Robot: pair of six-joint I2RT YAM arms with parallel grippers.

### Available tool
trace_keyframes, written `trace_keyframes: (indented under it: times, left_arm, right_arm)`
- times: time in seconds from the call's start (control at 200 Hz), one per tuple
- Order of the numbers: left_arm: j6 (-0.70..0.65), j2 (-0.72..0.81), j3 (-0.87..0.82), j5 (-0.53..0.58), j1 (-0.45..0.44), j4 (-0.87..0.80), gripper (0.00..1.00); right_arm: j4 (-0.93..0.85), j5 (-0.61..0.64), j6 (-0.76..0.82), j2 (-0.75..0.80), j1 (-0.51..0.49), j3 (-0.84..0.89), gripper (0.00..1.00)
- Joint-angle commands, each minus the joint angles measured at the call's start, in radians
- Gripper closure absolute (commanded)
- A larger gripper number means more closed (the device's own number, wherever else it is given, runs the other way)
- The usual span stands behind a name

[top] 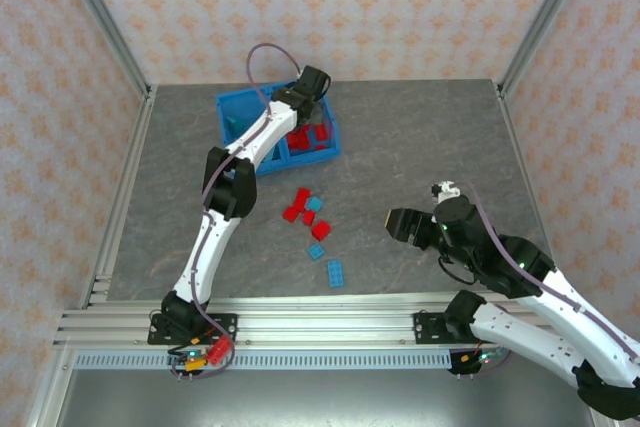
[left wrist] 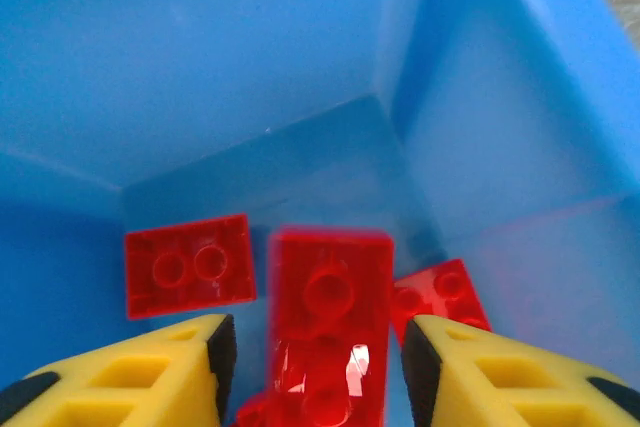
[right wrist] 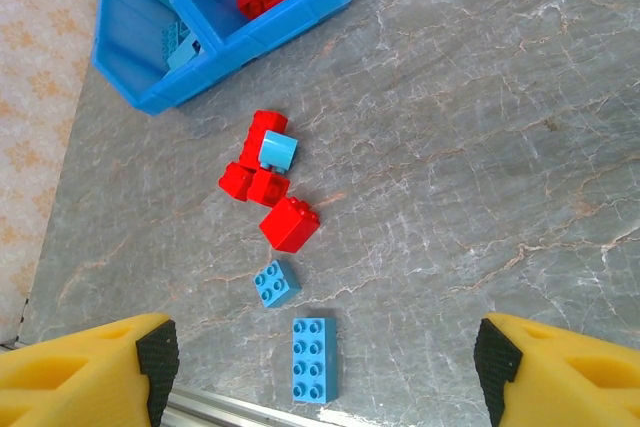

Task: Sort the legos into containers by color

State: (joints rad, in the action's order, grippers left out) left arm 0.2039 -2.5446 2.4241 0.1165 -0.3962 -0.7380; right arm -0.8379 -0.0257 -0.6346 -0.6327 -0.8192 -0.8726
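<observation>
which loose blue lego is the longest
The eight-stud blue brick, lowest in the right wrist view. The blue square above it has only four studs, and the pale blue one against the red pile is shorter too.

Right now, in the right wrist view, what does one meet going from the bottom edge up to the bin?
Long blue brick → small blue brick → lone red brick → red cluster → bin.
</observation>
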Motion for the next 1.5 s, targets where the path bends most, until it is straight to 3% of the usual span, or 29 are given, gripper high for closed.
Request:
trace_keyframes:
  times: [0.0, 0.2, 0.315, 0.455, 0.571, 0.696, 0.851, 1.021, 1.196, 1.497]
  left_arm:
    - [0.019, 0.108, 0.051, -0.021, 0.002, -0.033, 0.47]
    - [0.032, 0.395, -0.218, -0.131, -0.037, 0.082, 0.48]
    - [0.016, 0.642, -0.475, -0.171, -0.108, 0.158, 0.49]
    - [0.002, 0.919, -0.82, -0.135, -0.225, 0.231, 0.5]
    - [-0.028, 1.014, -1.001, -0.074, -0.312, 0.195, 0.51]
    - [0.012, 0.992, -1.078, -0.097, -0.341, 0.135, 0.5]
    - [-0.008, 0.874, -1.071, -0.021, -0.361, 0.092, 0.48]
    - [-0.033, 0.713, -1.014, 0.07, -0.375, 0.054, 0.44]
    - [-0.034, 0.597, -0.99, 0.091, -0.4, 0.048, 0.36]
    - [-0.049, 0.492, -0.977, 0.254, -0.433, 0.02, 0.42]
  right_arm:
    - [-0.012, 0.026, 0.009, -0.002, -0.001, -0.019, 0.21]
    - [0.007, 0.008, 0.012, -0.037, 0.0, -0.026, 0.21]
    - [0.019, 0.002, 0.009, -0.044, -0.001, -0.015, 0.21]
    - [0.058, -0.012, 0.0, -0.051, 0.0, 0.014, 0.2]
    - [0.099, -0.037, 0.006, -0.085, -0.001, 0.023, 0.21]
    - [0.122, -0.059, 0.015, -0.14, -0.001, 0.015, 0.21]
    - [0.127, -0.077, 0.011, -0.168, -0.001, 0.006, 0.21]
    - [0.095, -0.056, -0.004, -0.127, -0.001, 0.016, 0.21]
    - [0.071, -0.028, -0.019, -0.076, -0.001, 0.036, 0.21]
    - [0.061, -0.028, -0.016, -0.073, -0.001, 0.035, 0.21]
